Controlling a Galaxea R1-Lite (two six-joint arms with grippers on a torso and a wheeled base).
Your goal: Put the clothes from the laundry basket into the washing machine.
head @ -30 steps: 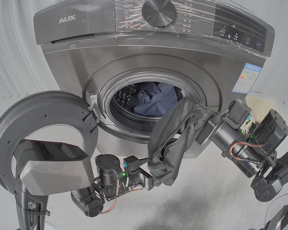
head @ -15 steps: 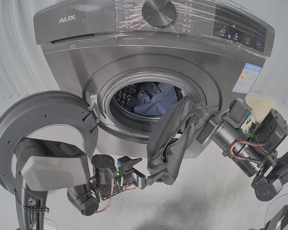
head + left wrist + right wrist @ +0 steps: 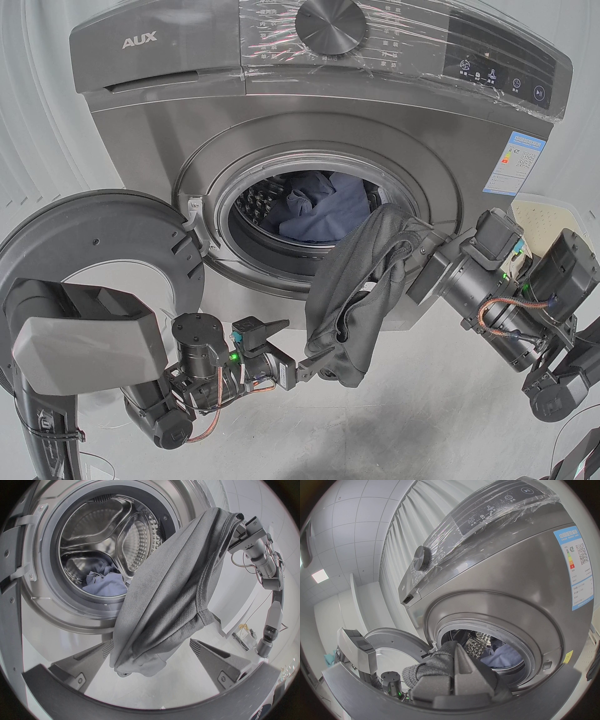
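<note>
A dark grey knit garment (image 3: 353, 287) is held up at the centre of the head view, just in front of the lower right rim of the washing machine's (image 3: 187, 125) open port. Its top edge is pinched in the closed right hand (image 3: 420, 242), and its bulk hangs towards the floor. The left hand (image 3: 315, 367) is seen below it, at lower centre, with its jaws spread wide and the lowest fold dangling between them, unclamped. Blue clothes (image 3: 325, 209) are piled in the drum, and the door (image 3: 94, 231) is swung open at the lower left. The fabric is judged light, limp and stretchy, more likely to sag and catch on the port's rim than to slip from a grip. A second hold is best taken on the bunched bottom hem, so that the trailing part can be lifted and fed in with the top.
</note>
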